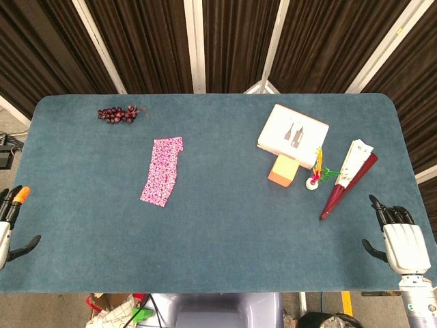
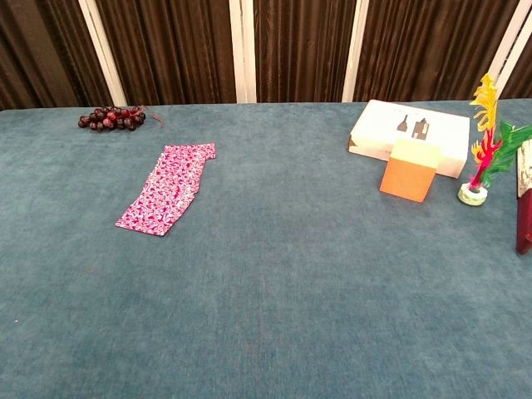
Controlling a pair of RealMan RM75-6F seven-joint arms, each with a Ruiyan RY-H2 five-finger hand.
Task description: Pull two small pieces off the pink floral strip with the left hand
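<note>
- The pink floral strip (image 1: 162,171) lies flat on the blue bench (image 1: 225,232), left of centre, its long side running from the far end toward the near-left; nothing touches it; its far end has a small notch at one corner
- The left robot hand (image 1: 9,222) shows only at the left edge of the head view, off the near-left edge of the bench, well apart from the strip; it holds nothing, its fingers apart, one fingertip orange
- The right robot hand (image 1: 399,236) sits at the near-right corner of the bench; it is empty, its fingers spread and its thumb out to the side; neither robot hand appears in the chest view
- A bunch of dark grapes (image 1: 117,113) lies near the far-left edge, beyond the strip
- A white box (image 1: 293,134) with bottle drawings lies flat on the right half; an orange block (image 1: 283,170) sits touching its near side; whether the box holds anything cannot be told
- A small white base with red, yellow and green feathers (image 1: 317,174) stands just right of the block
- A folded dark red fan (image 1: 347,180) with a white upper part lies slanted beside the feathers
</note>
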